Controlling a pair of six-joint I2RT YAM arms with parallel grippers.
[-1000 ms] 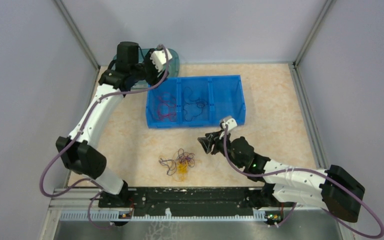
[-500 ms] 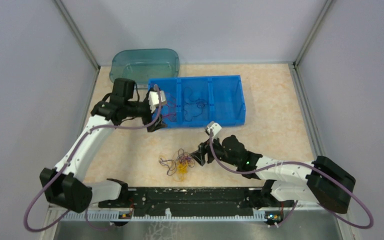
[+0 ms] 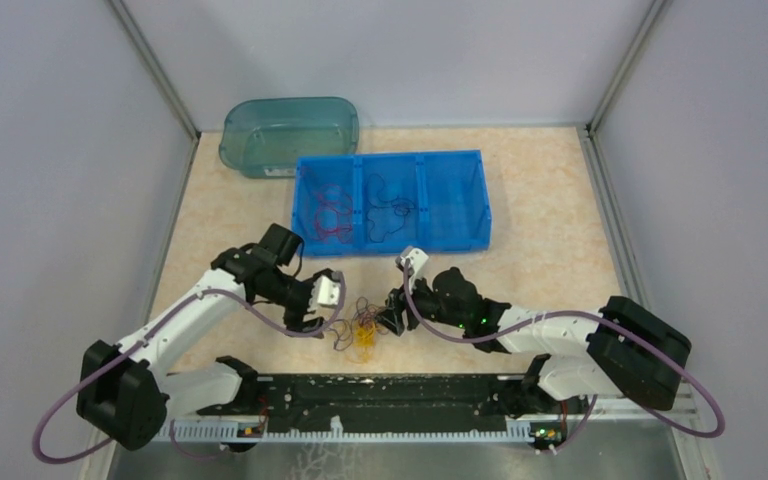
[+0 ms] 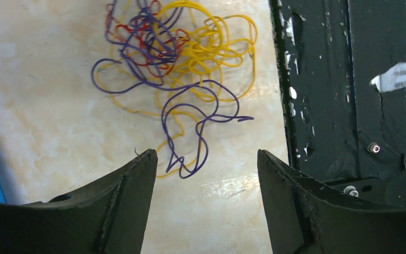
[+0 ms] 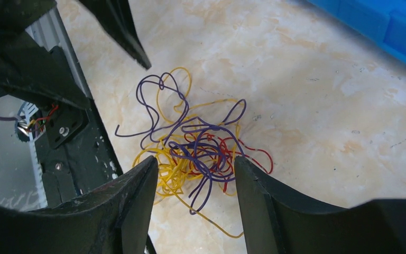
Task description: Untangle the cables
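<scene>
A robot lab cell: plain grey walls, aluminium corner posts, black mounting rail at the table edge.

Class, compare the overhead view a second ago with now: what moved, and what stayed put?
The left claw swung from the teal tub at the far edge back to the tangled cables; the right claw slid left to them. Both are open, holding nothing. The tangled cables, blue bin and teal tub stayed put.

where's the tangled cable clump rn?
In the top view, the cables lie on the table near its front edge, between the open left gripper and right gripper, apart from the blue bin behind them.
</scene>
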